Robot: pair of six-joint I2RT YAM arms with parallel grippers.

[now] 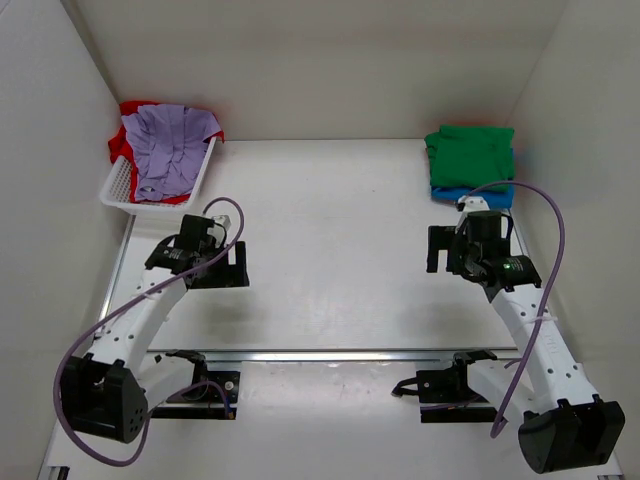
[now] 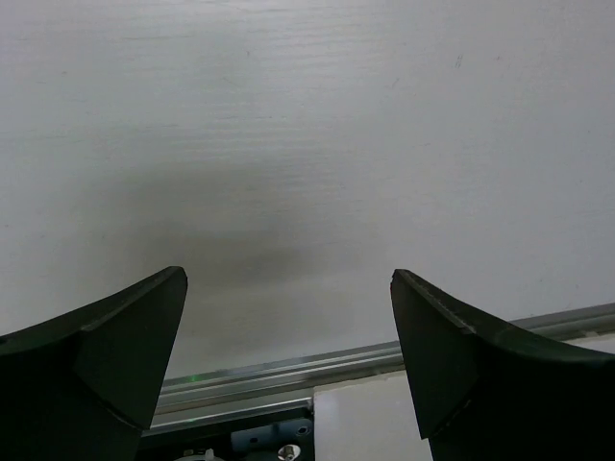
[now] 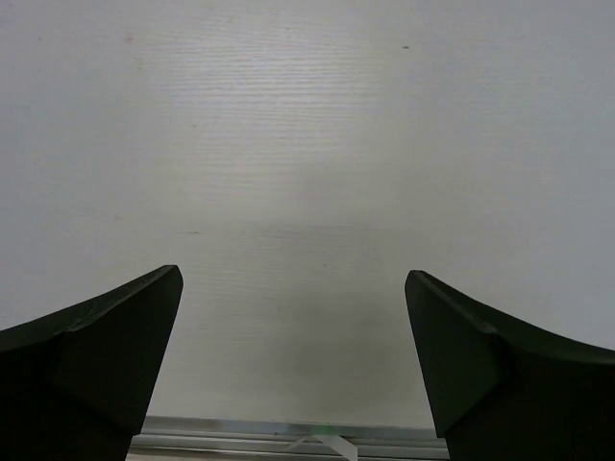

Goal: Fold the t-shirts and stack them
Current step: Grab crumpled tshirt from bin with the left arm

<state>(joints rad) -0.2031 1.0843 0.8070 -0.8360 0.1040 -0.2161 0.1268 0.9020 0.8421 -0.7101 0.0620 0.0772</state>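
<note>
A crumpled lavender t-shirt lies heaped in the white basket at the back left, with a red t-shirt showing under it at the rim. At the back right a folded green t-shirt rests on a folded blue t-shirt. My left gripper hovers over bare table in front of the basket, open and holding nothing. In front of the green and blue stack, my right gripper is also open and holds nothing. Both wrist views show mostly white tabletop between the fingers.
White walls close in the table on the left, back and right. A metal rail runs across the near edge in front of the arm bases. Purple cables loop from both arms.
</note>
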